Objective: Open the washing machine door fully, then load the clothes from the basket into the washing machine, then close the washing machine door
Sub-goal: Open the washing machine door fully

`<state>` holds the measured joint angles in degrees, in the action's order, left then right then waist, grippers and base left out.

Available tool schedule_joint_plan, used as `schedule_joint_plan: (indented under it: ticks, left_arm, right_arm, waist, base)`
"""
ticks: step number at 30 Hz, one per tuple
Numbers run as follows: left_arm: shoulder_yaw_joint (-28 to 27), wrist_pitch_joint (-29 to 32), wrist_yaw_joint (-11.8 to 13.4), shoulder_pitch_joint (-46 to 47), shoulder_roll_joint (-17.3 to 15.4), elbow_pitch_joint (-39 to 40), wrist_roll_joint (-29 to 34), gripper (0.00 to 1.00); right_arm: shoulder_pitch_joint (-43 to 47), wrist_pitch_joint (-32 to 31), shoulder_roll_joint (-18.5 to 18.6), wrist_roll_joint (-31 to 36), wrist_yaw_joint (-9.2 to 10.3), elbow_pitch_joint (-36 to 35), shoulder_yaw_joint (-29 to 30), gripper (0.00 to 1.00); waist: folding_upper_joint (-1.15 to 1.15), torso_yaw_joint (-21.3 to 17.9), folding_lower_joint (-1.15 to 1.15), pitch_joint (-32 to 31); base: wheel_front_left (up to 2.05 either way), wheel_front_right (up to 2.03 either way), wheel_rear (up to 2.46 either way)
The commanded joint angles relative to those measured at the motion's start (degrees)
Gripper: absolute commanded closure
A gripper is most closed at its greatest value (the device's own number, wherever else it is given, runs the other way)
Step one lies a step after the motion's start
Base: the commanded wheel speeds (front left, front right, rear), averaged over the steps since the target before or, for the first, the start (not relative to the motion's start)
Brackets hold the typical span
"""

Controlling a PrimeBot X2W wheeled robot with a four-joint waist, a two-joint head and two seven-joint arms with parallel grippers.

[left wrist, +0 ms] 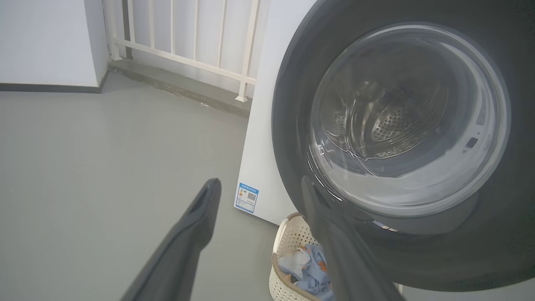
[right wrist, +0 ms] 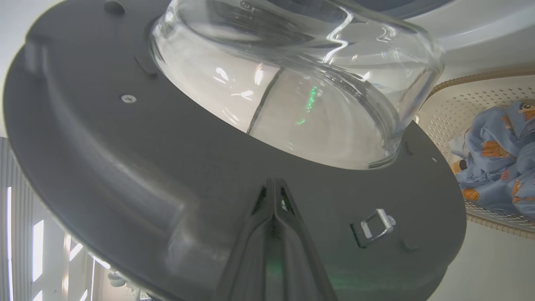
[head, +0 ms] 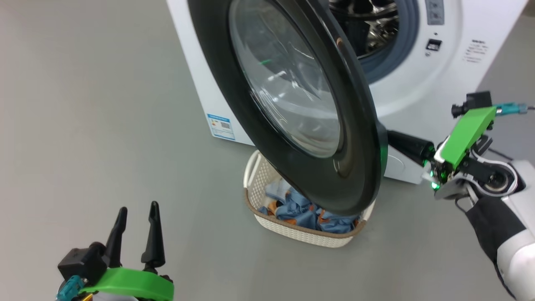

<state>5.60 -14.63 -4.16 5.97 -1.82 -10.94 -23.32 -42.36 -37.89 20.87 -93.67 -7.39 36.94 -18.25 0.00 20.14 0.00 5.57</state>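
Right fingers (right wrist: 260, 238), pressed together, bear on the round glossy black washing machine door (right wrist: 125, 175)'s inner face, left fingers (head: 154, 234) spread idle; I fear they'll skid off that slick plastic.

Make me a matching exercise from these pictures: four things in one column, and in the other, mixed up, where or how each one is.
Things
1. door
2. clothes
3. left claw
4. right claw

States
A. shut, tips at the door's inner side
B. lying in the basket
C. open, holding nothing
D. swung partly open, above the basket

Pairs: 1-D, 2-B, 3-C, 4-A
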Motion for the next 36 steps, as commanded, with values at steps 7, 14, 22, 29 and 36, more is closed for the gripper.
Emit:
schedule_joint_plan:
  ticks: [7, 14, 22, 29, 36]
  left_arm:
    - [-2.60, -0.37, -0.33, -0.64, -1.06, 0.73, 0.67, 0.00]
    - [-2.59, -0.37, -0.61, -1.11, -1.06, 0.34, 1.15, 0.00]
    - [-3.01, -0.37, -1.00, -0.91, -1.06, 0.08, 1.81, 0.00]
    - [-3.23, -0.37, -1.00, -0.96, -1.06, -0.05, 1.85, 0.00]
    - [-3.47, -0.37, -0.95, -1.30, -1.06, 0.15, 1.92, 0.00]
  right_arm:
    - [5.66, -2.20, -2.49, -1.75, -0.10, -6.12, -0.78, 1.00]
    - [8.02, -3.56, -4.29, -1.93, -0.10, -8.17, -1.70, 1.00]
    - [9.47, -4.06, -5.98, -1.71, -0.10, -9.55, -1.99, 1.00]
    - [9.67, -4.21, -6.44, -1.55, -0.10, -9.32, -1.35, 1.00]
    - [9.75, -3.99, -6.48, -1.08, -0.10, -9.38, -0.60, 1.00]
  waist:
    - [0.00, 4.99, 0.00, -3.80]
    - [0.00, 6.99, 0.00, -4.83]
    - [0.00, 8.59, 0.00, -4.98]
    - [0.00, 8.57, 0.00, -5.17]
    - [0.00, 6.99, 0.00, -5.36]
  base:
    - [0.00, 0.00, 0.00]
    - [0.00, 0.00, 0.00]
    - [0.00, 0.00, 0.00]
    - [0.00, 0.00, 0.00]
    - [0.00, 0.00, 0.00]
